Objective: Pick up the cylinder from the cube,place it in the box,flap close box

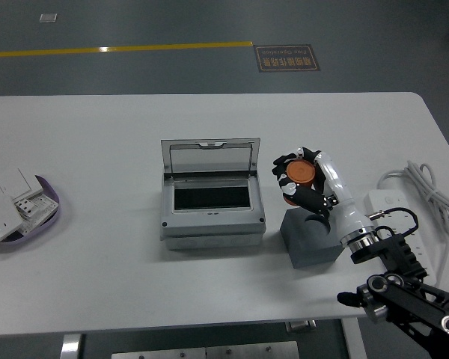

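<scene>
Right of frame centre, the right hand [303, 179] grips the orange cylinder [300, 173] above the cube [311, 238]; the box [211, 196] at centre awaits, lid up.

White switch plates [11, 200] on purple dish [51, 196], table's left; power strip [389, 203] with coiled cable [428, 185], right.

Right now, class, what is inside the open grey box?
The grey box shows only a dark, seemingly empty interior under its raised lid. The orange cylinder is in the right hand.
</scene>
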You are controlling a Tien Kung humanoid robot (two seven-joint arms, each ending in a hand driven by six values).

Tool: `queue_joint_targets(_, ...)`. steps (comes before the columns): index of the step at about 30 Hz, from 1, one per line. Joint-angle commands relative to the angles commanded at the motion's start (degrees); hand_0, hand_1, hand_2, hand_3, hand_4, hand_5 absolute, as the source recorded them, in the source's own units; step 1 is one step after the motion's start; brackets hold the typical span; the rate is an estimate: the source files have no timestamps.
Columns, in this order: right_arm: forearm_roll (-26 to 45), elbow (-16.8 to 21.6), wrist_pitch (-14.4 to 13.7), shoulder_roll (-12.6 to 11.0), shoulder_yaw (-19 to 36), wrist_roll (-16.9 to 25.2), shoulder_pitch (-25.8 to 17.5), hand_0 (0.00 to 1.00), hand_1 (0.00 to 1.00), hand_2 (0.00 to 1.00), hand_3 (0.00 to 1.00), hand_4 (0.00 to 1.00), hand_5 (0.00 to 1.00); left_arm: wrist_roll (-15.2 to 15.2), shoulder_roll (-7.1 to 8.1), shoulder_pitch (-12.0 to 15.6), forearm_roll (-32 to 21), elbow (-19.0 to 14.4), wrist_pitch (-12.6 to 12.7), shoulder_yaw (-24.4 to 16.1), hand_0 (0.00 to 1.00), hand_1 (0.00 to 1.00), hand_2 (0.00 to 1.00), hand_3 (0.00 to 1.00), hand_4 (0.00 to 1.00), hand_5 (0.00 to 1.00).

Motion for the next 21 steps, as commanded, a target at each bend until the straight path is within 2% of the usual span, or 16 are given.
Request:
queue_joint_targets(3,-1.81,-0.4,-1.58,1.34,-1.53,-1.61,1.99,0.456,0.45,0.41,0.271,0.002,0.002,0.01,-0.01,-0.07,-0.1,-0.01,-0.02,0.19,0.597,0.622,0.617,0.639,0.7,0.21)
queue_joint_targets(4,-3.33,-0.71,-1.58,2.19,-2.73,-3.02,3.46,0.32,0.353,0.374,0.253,0.002,0.002,0.02,0.01,-0.13,-0.17,-0.01,-0.04,0.32,0.597,0.622,0.616,0.637,0.698,0.209)
queue_joint_targets(8,-10.46,-1.69,-0.99,4.74,-7.16,-10.05,8.93,0.32,0.353,0.374,0.253,0.002,0.002,0.02,0.14,-0.27,-0.4,-0.01,-0.07,0.7,0.597,0.622,0.616,0.637,0.698,0.209)
queue_joint_targets(9,-12.44,-1.86,-0.14,5.3,-7.95,-12.05,10.1,0.32,0.353,0.374,0.253,0.002,0.002,0.01,0.18,-0.28,-0.44,0.0,-0.07,0.76,0.597,0.622,0.616,0.637,0.698,0.209)
queue_joint_targets(10,-14.5,-2.0,1.1,5.87,-8.65,-14.12,11.27,0.079,0.247,0.327,0.226,0.002,0.002,0.01,0.22,-0.27,-0.49,0.01,-0.07,0.81,0.598,0.622,0.615,0.637,0.695,0.211)
queue_joint_targets(15,-26.02,-2.8,9.15,8.41,-12.22,-25.64,17.29,0.079,0.247,0.327,0.226,0.002,0.002,0.02,0.29,-0.23,-0.86,0.09,-0.04,1.25,0.598,0.622,0.615,0.637,0.695,0.211)
queue_joint_targets(16,-27.85,-2.91,10.45,8.61,-12.67,-27.53,17.96,0.037,0.225,0.318,0.229,0.002,0.002,0.02,0.29,-0.24,-0.91,0.1,-0.03,1.31,0.598,0.622,0.615,0.637,0.693,0.213)
queue_joint_targets(21,-36.98,-3.77,17.8,9.41,-14.18,-37.16,20.58,0.037,0.225,0.318,0.229,0.002,0.002,0.06,0.31,-0.39,-0.94,0.11,-0.02,1.44,0.598,0.622,0.615,0.637,0.693,0.213)
